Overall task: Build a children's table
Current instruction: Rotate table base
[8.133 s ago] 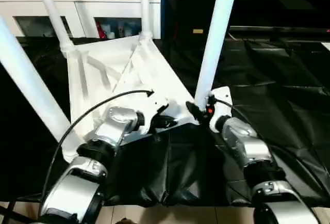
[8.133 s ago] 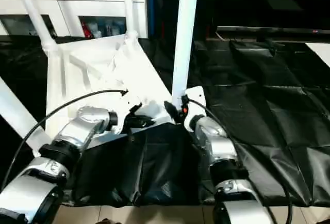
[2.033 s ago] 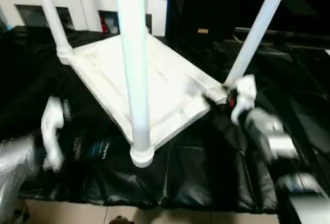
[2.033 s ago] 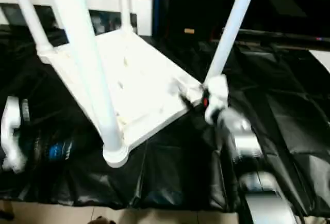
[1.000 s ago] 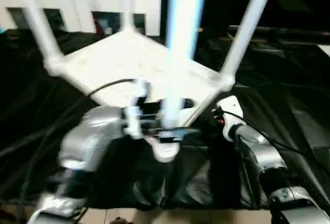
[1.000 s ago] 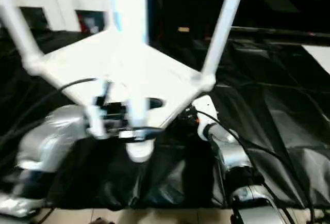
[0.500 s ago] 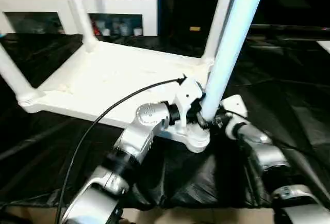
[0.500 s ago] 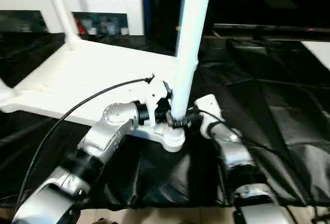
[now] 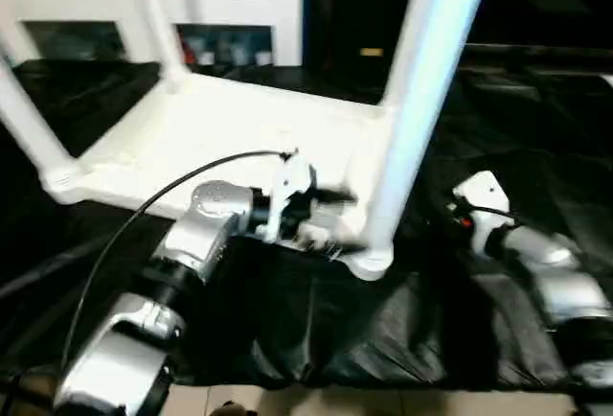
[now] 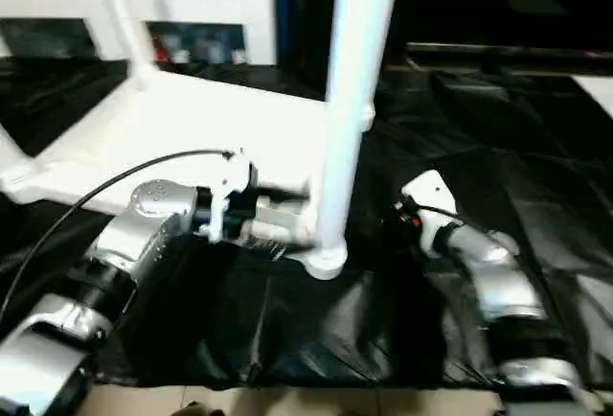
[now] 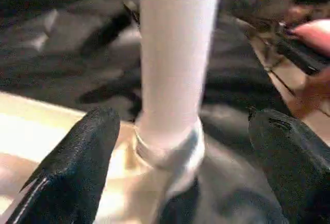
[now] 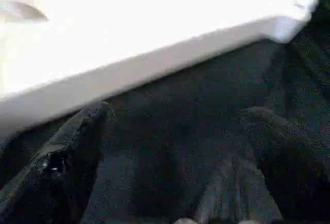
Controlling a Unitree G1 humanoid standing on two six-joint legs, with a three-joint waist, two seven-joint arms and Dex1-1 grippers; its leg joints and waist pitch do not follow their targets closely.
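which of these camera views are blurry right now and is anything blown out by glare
Left eye view: left gripper smeared; near leg soft-edged. Left wrist view: leg blurred, black fingers sharper. Right wrist view: tabletop washed out to featureless white, black sheet dim and soft.

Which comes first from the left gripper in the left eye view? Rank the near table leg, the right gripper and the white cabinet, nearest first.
1. The near table leg, rising from the corner socket just beyond the left gripper, whose jaws are open.
2. The right gripper, past that leg on the robot's right, above the black sheet.
3. The white cabinet, far behind the upturned tabletop.
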